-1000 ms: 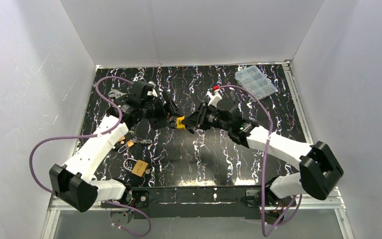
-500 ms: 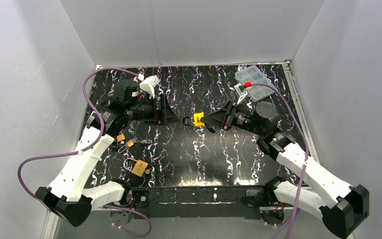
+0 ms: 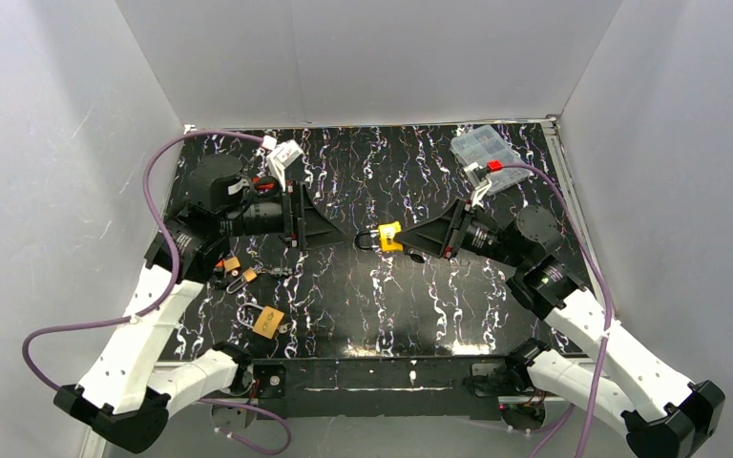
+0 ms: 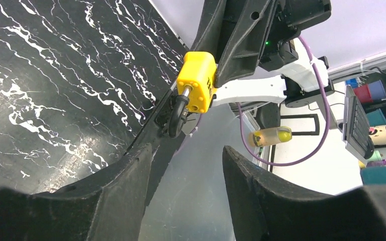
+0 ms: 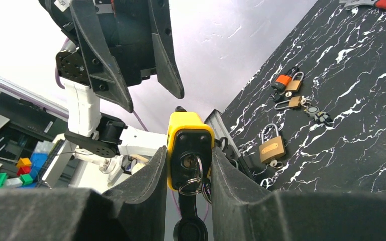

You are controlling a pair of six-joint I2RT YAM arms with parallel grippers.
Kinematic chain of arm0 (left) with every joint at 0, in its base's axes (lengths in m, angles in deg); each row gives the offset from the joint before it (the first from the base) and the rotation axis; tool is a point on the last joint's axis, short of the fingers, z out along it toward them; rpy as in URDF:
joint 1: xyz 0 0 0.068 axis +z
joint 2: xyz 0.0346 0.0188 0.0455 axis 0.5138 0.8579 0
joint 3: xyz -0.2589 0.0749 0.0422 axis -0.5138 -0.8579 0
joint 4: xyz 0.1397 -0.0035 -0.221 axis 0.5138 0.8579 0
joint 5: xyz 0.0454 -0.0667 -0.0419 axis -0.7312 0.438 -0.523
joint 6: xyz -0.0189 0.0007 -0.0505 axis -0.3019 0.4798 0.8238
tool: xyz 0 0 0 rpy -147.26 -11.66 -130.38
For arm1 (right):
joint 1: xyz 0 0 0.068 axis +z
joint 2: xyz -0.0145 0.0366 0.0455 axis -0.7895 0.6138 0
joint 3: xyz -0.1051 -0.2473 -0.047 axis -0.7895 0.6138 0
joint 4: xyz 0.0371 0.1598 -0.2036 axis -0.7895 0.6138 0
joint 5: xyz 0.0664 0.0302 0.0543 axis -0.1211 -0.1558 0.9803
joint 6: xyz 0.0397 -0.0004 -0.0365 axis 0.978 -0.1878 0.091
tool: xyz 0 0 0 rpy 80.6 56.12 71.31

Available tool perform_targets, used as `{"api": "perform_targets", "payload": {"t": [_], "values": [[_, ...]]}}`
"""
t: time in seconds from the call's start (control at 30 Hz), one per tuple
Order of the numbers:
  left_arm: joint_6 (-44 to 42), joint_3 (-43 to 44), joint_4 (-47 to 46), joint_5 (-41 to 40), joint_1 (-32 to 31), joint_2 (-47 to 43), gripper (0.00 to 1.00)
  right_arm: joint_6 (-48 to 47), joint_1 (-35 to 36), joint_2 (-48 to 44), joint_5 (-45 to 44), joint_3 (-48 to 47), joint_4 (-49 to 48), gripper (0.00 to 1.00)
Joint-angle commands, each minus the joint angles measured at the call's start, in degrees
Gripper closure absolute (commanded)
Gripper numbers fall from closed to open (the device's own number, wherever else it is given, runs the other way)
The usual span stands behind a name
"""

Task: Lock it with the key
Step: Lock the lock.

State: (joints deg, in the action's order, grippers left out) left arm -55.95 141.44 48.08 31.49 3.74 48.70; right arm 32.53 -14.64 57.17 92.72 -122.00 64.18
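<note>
on my feed the lock (image 3: 387,236) is bright yellow w/ a black shackle | key ring (image 5: 193,175) silvery | table (image 3: 382,296) black, white marble streaks | spare padlock (image 3: 267,321) brass-tan | cables (image 3: 200,134) purple | box (image 3: 485,153) clear greyish | walls (image 3: 363,57) pale grey

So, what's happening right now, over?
Right tool shut on yellow padlock, key ring hanging at its keyhole. Left tool open, just short of the shackle. Nothing between them.

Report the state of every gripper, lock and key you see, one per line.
yellow padlock: held in the air, clamped by its body; shackle latched or not, cannot tell.
key: appears seated in the keyhole, ring hanging.
right gripper: shut on the yellow padlock.
left gripper: open, empty, facing the shackle.
brass padlock: lying flat on the table, shackle closed.
</note>
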Motion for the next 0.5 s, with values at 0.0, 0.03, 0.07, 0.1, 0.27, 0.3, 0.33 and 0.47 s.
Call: {"api": "perform_targets", "payload": {"t": [0.0, 0.03, 0.07, 0.1, 0.27, 0.3, 0.33, 0.47], "values": [[-0.08, -0.58, -0.82, 2.87, 0.06, 0.68, 0.49, 2.71, -0.25, -1.8, -0.39, -1.89, -5.05, 0.99], [-0.27, -0.22, -0.79, 2.95, -0.11, 1.11, 0.49, 2.74, -0.23, -1.87, -0.8, -2.16, -4.84, 0.99], [-0.52, 0.06, -0.77, 2.81, -0.38, 1.65, 0.49, 2.83, -0.23, -1.93, -1.14, -2.42, -4.7, 0.99], [-0.71, 0.8, -0.78, 2.88, -0.68, 2.15, 0.49, 2.82, -0.27, -1.84, -1.24, -2.82, -4.63, 0.99], [-1.91, 4.17, -0.88, 3.55, -1.56, 5.44, 0.51, 2.54, -0.23, -0.2, -1.28, -5.13, -4.36, 0.99], [-2.07, 4.6, -0.84, 3.88, -1.64, 5.94, 0.52, 2.58, -0.23, 0.11, -1.47, -5.48, -4.53, 0.99], [-2.29, 4.88, -0.74, 4.39, -1.69, 6.34, 0.53, 2.62, -0.24, 0.38, -1.66, -5.76, -4.57, 0.99], [-2.72, 4.51, -0.68, 4.74, -1.93, 6.48, 0.57, 2.9, -0.27, 1.31, -2.09, -6.73, -5.14, 0.99]]}}
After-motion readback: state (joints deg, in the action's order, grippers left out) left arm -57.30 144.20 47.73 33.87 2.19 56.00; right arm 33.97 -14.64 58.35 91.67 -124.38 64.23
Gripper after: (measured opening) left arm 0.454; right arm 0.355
